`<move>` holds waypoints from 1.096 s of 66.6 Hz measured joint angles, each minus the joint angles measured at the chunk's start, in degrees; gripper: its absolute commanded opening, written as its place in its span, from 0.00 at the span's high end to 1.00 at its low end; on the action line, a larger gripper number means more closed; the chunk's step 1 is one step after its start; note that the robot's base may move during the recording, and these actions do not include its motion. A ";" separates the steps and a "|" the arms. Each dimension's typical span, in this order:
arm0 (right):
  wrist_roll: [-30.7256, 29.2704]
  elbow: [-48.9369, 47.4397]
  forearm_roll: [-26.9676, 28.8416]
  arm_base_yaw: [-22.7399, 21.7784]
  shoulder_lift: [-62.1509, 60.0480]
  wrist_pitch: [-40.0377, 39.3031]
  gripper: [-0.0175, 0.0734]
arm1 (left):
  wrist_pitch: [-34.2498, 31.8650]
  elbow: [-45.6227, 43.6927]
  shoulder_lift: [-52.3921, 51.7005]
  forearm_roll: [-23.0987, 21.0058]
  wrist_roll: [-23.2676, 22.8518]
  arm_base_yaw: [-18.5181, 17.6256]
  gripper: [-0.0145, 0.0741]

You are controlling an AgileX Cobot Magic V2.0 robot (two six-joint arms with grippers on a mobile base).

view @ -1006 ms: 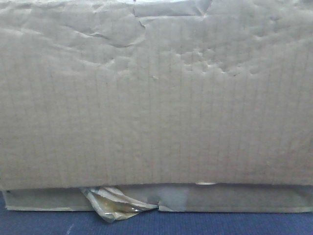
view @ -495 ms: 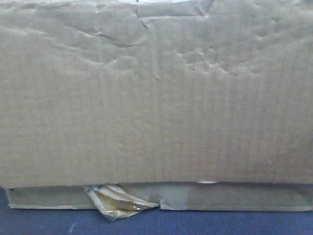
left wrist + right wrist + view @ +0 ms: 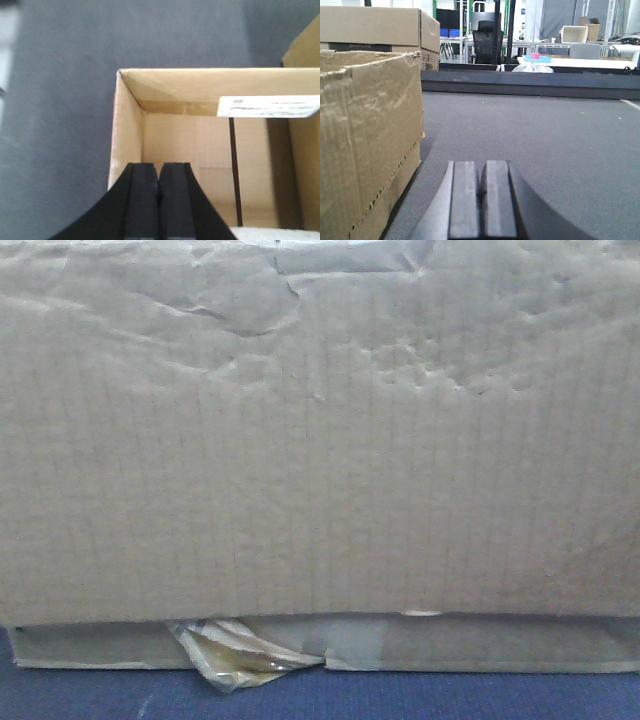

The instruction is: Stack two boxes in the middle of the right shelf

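In the front view a creased brown cardboard box (image 3: 320, 440) fills nearly the whole frame, a torn strip of clear tape (image 3: 240, 655) hanging at its lower edge, so you get no sight of the shelf or either arm from here; do not steer by this camera. From the left wrist you look straight down into an open-topped cardboard box (image 3: 127, 125) with a white paper label (image 3: 267, 106) on its far flap; the left pincer (image 3: 159, 200) sits over the near wall, clenched on itself with nothing seen between the pads. From the right wrist the right pincer (image 3: 482, 200) is likewise clenched and empty, low over the grey carpeted table (image 3: 530, 130), with the worn box wall (image 3: 365, 140) just to its left and a closed cardboard carton (image 3: 375, 25) farther back. To lift well, you will likely need both pincers released first, then one set on each opposite wall, level, before raising.
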 measured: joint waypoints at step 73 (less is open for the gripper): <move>0.00 0.00 0.00 0.00 0.00 0.00 0.99 | -2.97 4.63 8.77 2.13 2.81 3.84 0.54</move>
